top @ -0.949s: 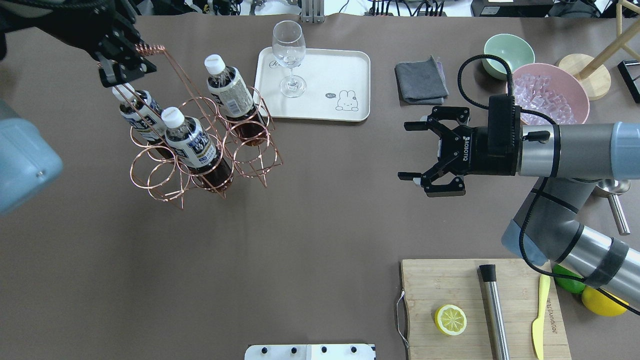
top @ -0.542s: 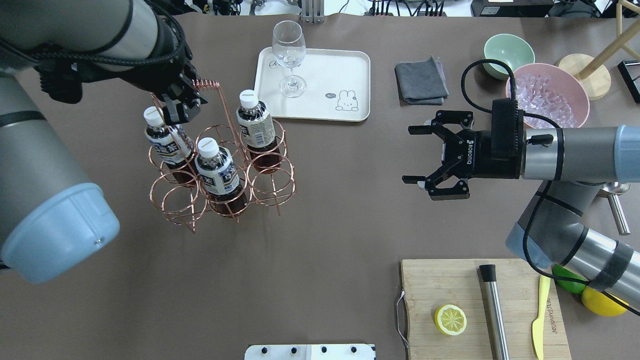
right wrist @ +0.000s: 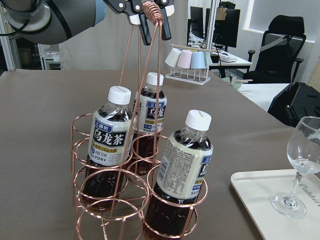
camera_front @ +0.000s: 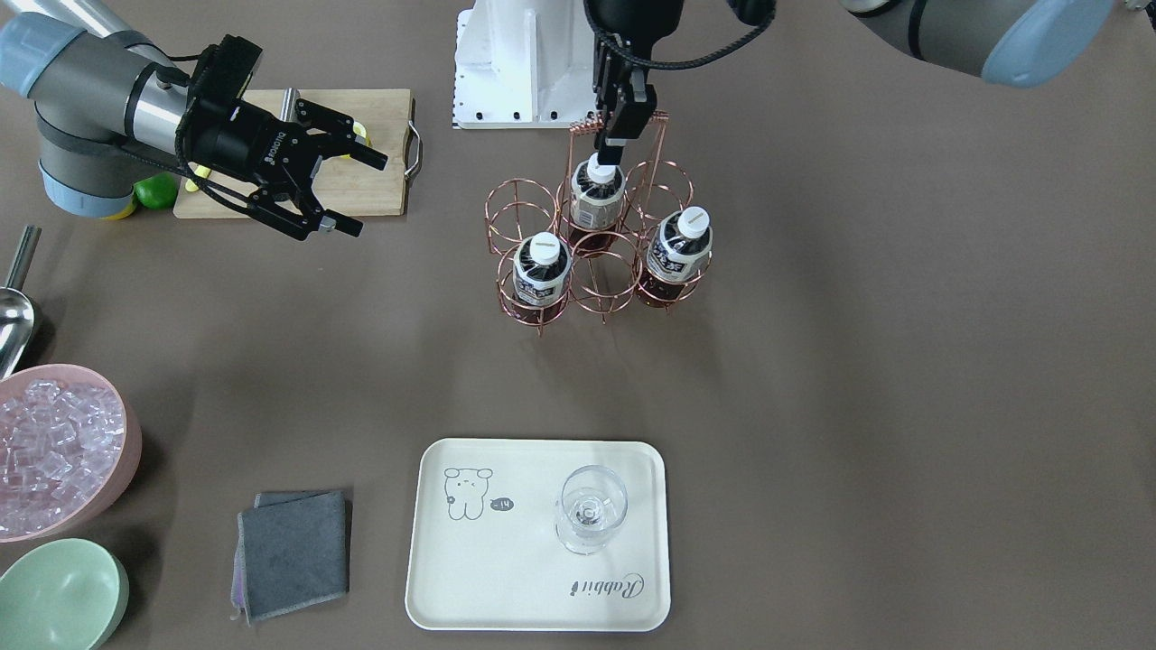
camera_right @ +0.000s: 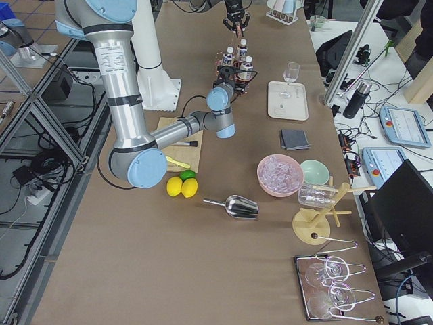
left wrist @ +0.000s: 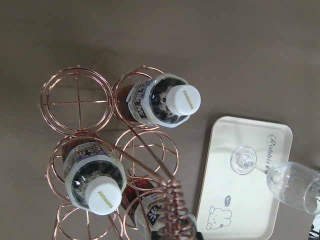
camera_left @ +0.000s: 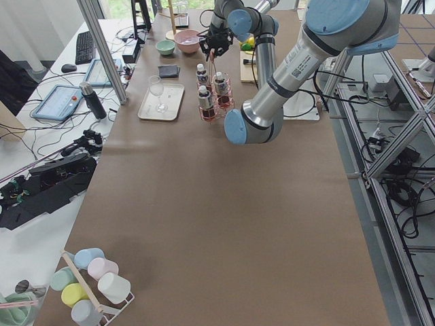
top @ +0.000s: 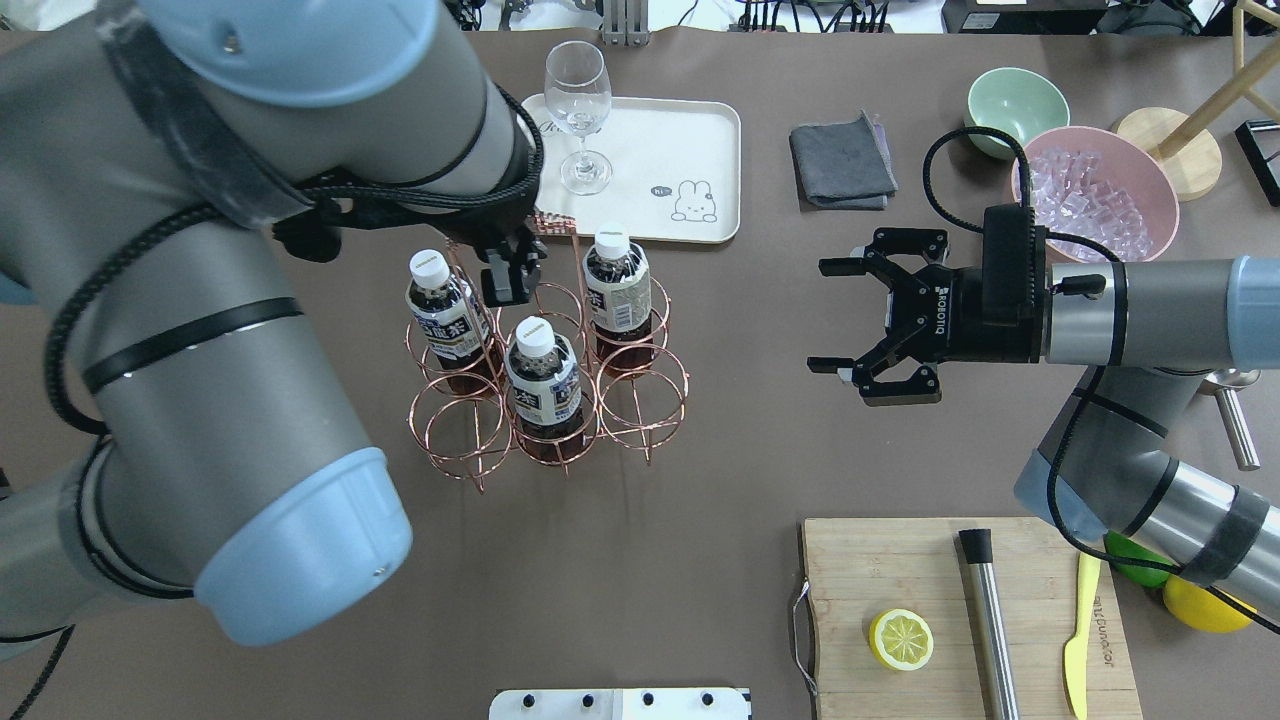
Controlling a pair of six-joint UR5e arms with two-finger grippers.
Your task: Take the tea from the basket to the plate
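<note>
Left gripper (top: 503,285) apparently clamps the basket (top: 642,348) handle.

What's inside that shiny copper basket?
Three tea bottles stand in three of the six rings of the basket; the other three are empty. The left gripper holds its handle. Each bottle covers its ring's floor.

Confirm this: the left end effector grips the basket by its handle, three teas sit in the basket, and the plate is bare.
Not quite. The plate is not bare: a glass stands on it, as the exterior front-facing view shows. The rest holds: the left end effector grips the basket by its handle, and three teas sit in it.
</note>
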